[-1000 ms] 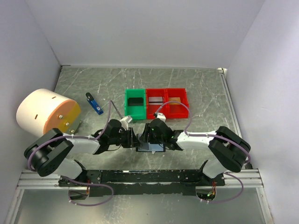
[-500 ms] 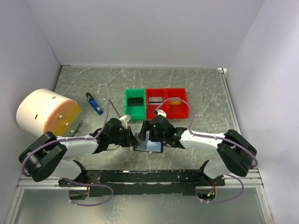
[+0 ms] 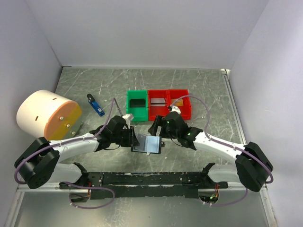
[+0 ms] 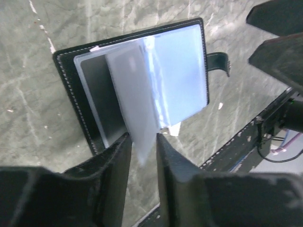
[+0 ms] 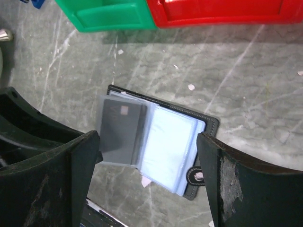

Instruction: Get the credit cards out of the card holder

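On the grey marbled surface (image 3: 203, 94), just beyond the arm bases, the small flat black folding card holder (image 4: 71, 92) lies open with its pale blue-clear plastic sleeves (image 4: 182, 75) fanned. The left gripper (image 4: 143, 142) is nearly closed about the lower edge of one raised sleeve. I cannot tell whether its fingers actually press the plastic. That leaf carries a thin dark grey credit card (image 5: 120, 127), so the step in hand looks to be freeing this card. The right gripper (image 5: 147, 142) hangs above the holder, spread wide and holding nothing.

To do it well, the left side should pinch the sleeve plastic only, clear of the card, and hold the leaf tilted so the pocket mouth faces the other arm. The right should come in along the card's plane, close on its exposed edge alone, and draw straight out. A skewed pull would likely drag the light holder along.

Farther back, a green plastic bin (image 5: 113, 19) holds a black card (image 3: 137, 102). One of two red plastic bins (image 5: 222, 14) holds a silvery card (image 3: 157, 100). The freed card probably belongs in one of these bins.
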